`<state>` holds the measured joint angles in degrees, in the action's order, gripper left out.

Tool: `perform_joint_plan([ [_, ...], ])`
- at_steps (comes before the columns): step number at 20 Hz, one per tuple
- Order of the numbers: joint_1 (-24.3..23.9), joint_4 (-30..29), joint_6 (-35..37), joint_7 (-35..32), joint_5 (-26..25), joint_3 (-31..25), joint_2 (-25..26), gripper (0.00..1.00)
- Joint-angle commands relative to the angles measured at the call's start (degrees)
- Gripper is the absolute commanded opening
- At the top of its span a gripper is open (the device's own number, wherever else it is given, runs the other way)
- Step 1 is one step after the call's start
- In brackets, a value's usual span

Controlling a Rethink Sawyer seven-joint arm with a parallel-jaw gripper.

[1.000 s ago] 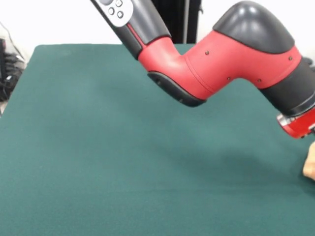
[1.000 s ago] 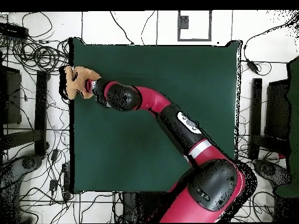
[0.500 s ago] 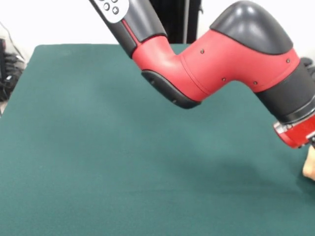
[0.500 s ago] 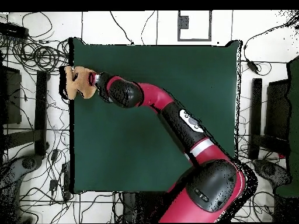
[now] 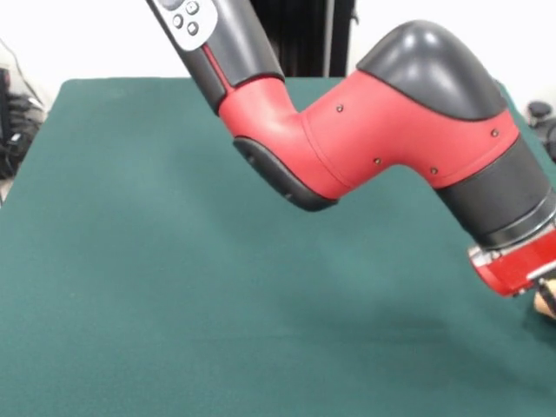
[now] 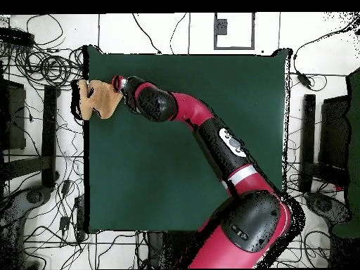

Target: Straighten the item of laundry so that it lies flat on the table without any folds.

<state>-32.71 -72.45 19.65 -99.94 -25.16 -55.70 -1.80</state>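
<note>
Red and black jointed robot arm (image 6: 211, 137) stretches diagonally across the large rectangular desk with the dark green felt-like top (image 6: 176, 176), from its base at the bottom edge of the overhead view up to the desk's upper-left corner.

Small tan-orange terry-cloth towel (image 6: 95, 98) sits right at that corner in the overhead view: bunched, lumpy, not flat. Part of it hangs past the desk's left edge over the floor cables. In the front view only a sliver of the towel (image 5: 546, 302) shows, at the right edge of the picture, low down.

Tool (image 6: 118, 86) is at the towel's right side in the overhead view, touching or overlapping its edge; can't tell which. In the front view the red wrist block ends at the right border, with the tool (image 5: 545, 288) mostly cut off just above the towel sliver. How far the tool is open: can't tell, neither view shows it. Whether it has hold of the cloth: can't tell either.

The arm's big elbow with the black cap fills the upper right of the front view, hanging above the desk. The grey button panel on the upper link shows at the top edge.

The arm's soft shadow lies on the felt below the elbow.
</note>
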Motion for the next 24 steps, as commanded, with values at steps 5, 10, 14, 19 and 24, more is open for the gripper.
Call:
perform_joint_plan([
  [5,1.3,5.8,11.9,11.9,3.9,-4.2,8.9,0.0],
  [10,0.5,-1.8,9.8,3.7,6.4,-6.9,5.5,0.0],
  [14,0.8,-5.0,7.8,-0.7,7.6,-8.4,3.4,0.0],
  [19,0.9,-5.1,7.4,0.4,8.5,-9.6,4.5,0.0],
  [24,1.0,-5.2,6.9,0.6,8.0,-8.6,4.1,0.0],
])
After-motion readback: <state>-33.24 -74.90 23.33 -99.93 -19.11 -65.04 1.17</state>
